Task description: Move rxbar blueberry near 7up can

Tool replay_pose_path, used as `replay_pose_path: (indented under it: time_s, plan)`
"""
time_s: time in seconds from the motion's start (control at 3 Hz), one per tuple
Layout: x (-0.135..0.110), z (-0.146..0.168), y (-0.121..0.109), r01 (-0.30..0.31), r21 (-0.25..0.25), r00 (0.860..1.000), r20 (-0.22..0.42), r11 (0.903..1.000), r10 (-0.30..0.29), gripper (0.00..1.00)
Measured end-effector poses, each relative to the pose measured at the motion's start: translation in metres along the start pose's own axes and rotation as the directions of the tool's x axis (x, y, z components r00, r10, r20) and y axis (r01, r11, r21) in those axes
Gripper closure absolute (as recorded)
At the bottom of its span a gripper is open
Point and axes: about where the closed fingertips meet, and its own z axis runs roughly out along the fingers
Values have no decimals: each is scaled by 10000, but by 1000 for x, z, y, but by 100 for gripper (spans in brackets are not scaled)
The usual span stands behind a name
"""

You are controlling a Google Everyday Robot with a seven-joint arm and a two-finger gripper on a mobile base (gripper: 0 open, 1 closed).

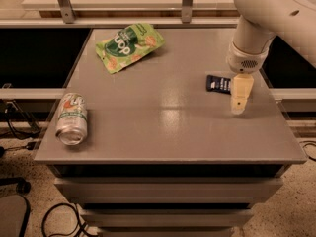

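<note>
From where I stand, the flat navy-blue-wrapped rxbar blueberry lies unlifted, well apart from the silver-grey aluminium 7up can tipped on its side, the cream-coloured gripper hanging at the bar's end farthest from the can, whether spread or pinched I cannot tell, so the whole carry remains.

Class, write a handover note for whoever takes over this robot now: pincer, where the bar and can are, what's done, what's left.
Pincer: pointing down at the right side of the table, over the right end of the rxbar blueberry; grasp not evident.
Rxbar blueberry: flat on the table, right side.
7up can: on its side at the front left, far from the bar.
Done: bar not yet near the can.
Left: grasp the bar, carry it across, set it beside the can.
Green chip bag at back left: leave it.
</note>
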Motion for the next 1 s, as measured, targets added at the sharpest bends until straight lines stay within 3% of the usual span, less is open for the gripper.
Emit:
replay_pose_path:
  time_s: [0.33, 0.67, 1.0]
  plan:
    - [-1, 13, 6, 123, -292, 9999, -38, 9995, -124, 0]
    - [-1, 22, 10, 222, -494, 9997, -106, 9985, -227, 17]
    - [-1, 19, 10, 226, -502, 9997, -110, 9985, -232, 41]
